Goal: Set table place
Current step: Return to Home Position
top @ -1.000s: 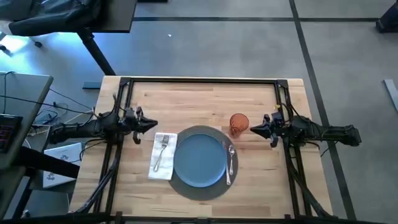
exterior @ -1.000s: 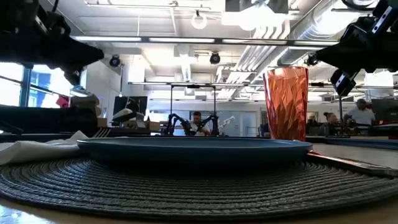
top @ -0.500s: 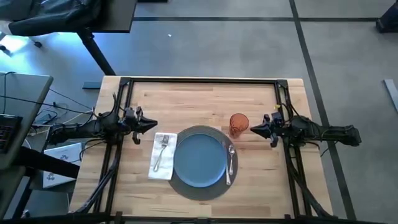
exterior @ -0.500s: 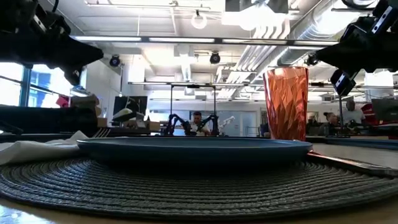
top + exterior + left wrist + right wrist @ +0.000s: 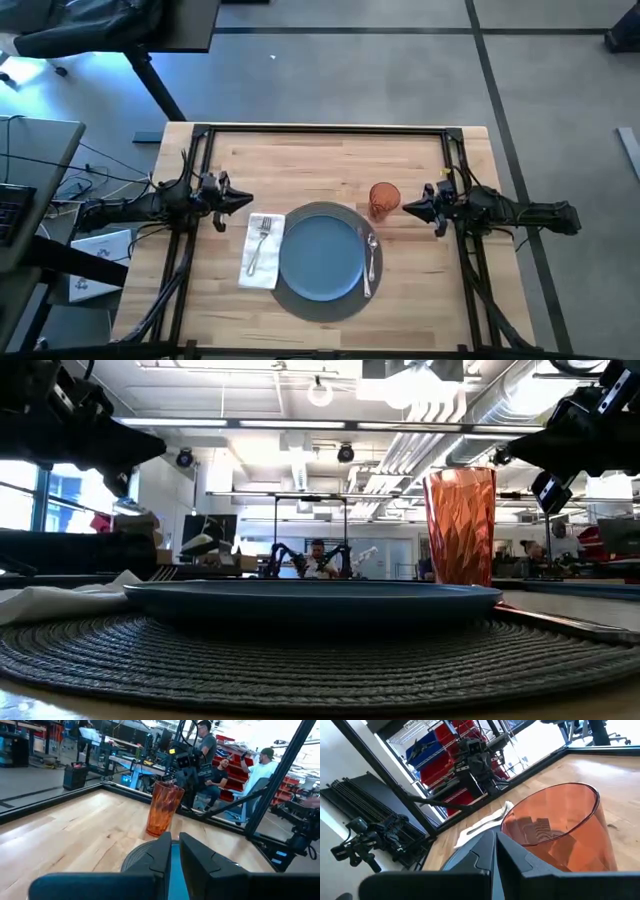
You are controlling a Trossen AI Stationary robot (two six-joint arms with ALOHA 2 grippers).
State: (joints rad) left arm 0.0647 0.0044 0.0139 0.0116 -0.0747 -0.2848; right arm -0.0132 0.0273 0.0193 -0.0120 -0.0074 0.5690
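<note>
- Grey placemat lies near-centre on the table, with the blue plate centred on it.
- White napkin lies touching the mat's left edge, with a fork on top.
- Two more silver cutlery pieces lie on the mat just right of the plate.
- Orange tumbler stands upright just beyond the mat's far-right edge, on bare wood.
- Left gripper hangs over the table's left side, far of the napkin. It points inward, fingers drawn together, holding nothing.
- Right gripper sits just right of the tumbler, close but apparently not touching. It points at the tumbler, fingers together and empty.
- Step, judged: the place looks fully laid, so this is the return to rest, and the task is all but done.
- Next move, judged: no grasp is needed. Each arm only has to draw back toward its own side.
- The right arm should pull away to the right rather than swing inward, since its tip is close enough to knock the tumbler over.
- The left arm has free room, with only the napkin and fork near it.
</note>
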